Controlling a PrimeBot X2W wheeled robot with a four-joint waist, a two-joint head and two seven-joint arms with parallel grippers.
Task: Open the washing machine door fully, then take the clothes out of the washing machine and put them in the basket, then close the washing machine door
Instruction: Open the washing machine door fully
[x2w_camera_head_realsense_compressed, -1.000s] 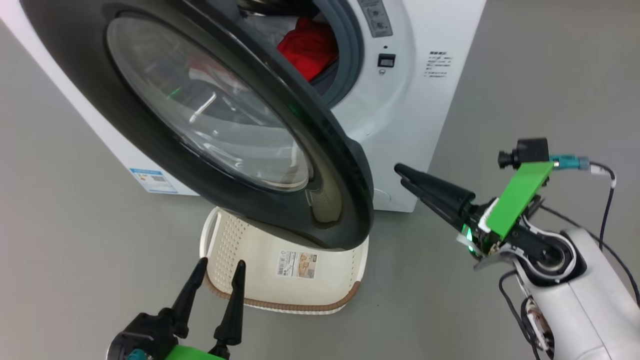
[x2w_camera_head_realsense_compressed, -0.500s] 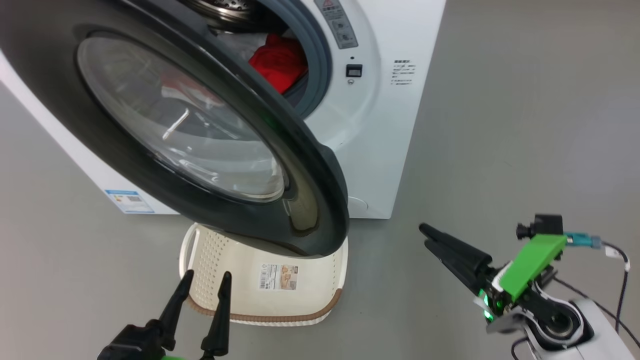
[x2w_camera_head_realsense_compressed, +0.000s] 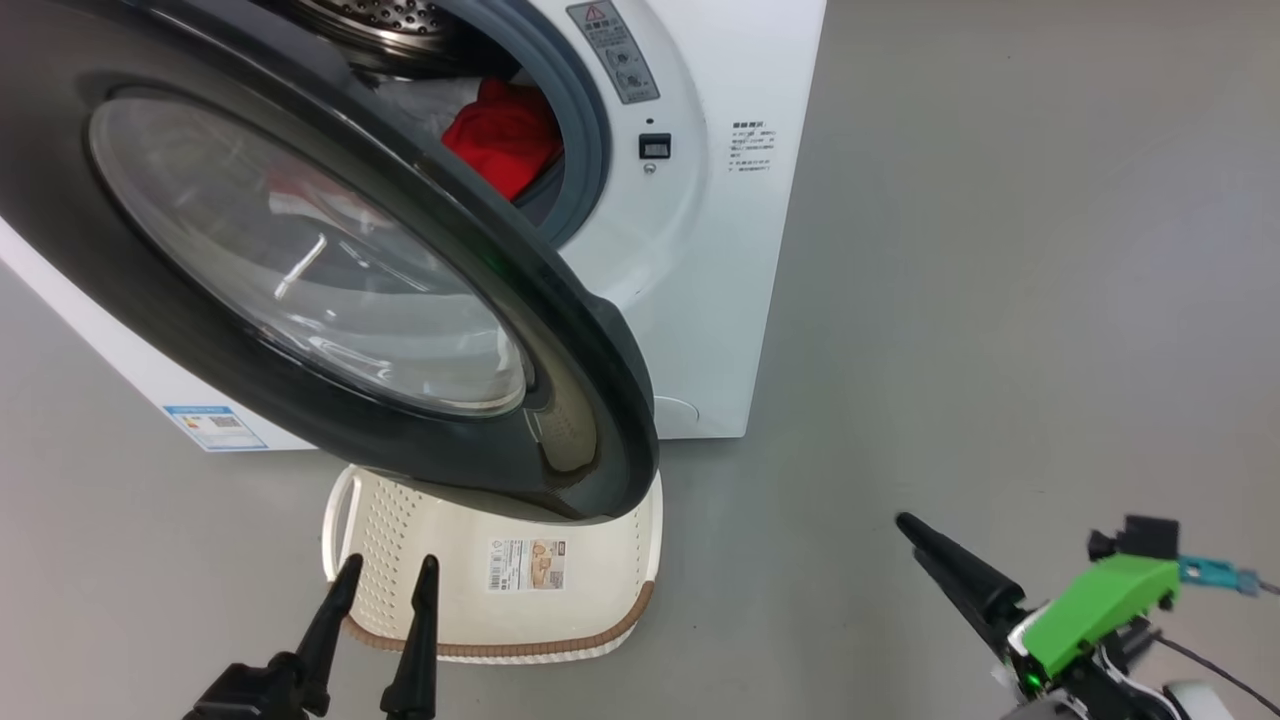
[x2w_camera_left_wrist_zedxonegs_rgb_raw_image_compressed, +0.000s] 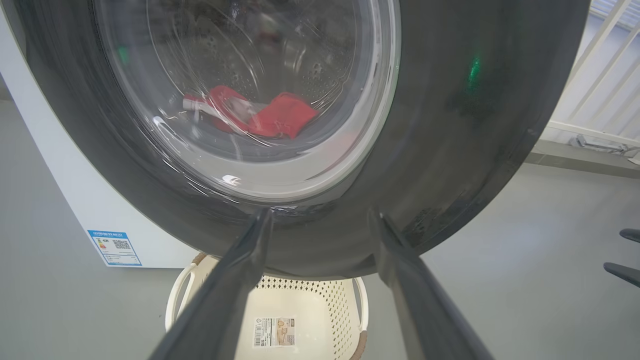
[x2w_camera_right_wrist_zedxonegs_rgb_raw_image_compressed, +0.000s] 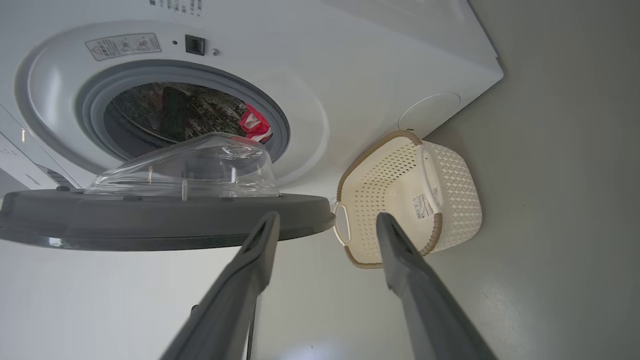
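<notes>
Just ahead of the left gripper's (x2w_camera_head_realsense_compressed: 391, 562) jaws, the black-rimmed washing machine door (x2w_camera_head_realsense_compressed: 300, 260) hangs open over the cream basket (x2w_camera_head_realsense_compressed: 600, 570); red clothes (x2w_camera_head_realsense_compressed: 500, 135) lie inside the white washing machine (x2w_camera_head_realsense_compressed: 700, 250).

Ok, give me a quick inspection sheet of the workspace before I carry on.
Surface: grey floor, smooth.
Job's things: door open, roughly square to the washer; red clothes in the drum; basket empty on the floor under the door.
Clutter: nothing seen.
Grippers: left gripper open, near the basket; right gripper open, apart from the door; both empty.
Cables: lead with teal plug at the right wrist.
Surroundings: white railing past the door.
</notes>
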